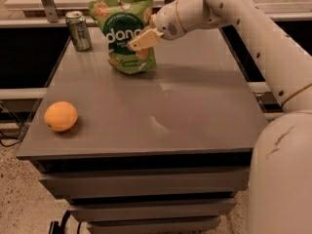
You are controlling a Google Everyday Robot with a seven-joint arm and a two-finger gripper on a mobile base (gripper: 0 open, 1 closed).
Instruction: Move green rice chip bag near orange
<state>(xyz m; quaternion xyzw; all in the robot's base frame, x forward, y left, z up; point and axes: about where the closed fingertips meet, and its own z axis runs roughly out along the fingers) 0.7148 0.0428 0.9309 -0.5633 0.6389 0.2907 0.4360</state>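
Observation:
The green rice chip bag [122, 18] stands upright at the back of the grey table [195, 106], left of centre. My gripper [140, 39] reaches in from the right and is right in front of the bag's middle, over its right half, at or against its face. The orange [61, 116] lies near the table's front left corner, far from the bag.
A small green soda can [78, 30] stands at the back left corner, just left of the bag. My white arm [253, 28] spans the table's right side. Dark shelving lies behind, and drawers sit below the tabletop.

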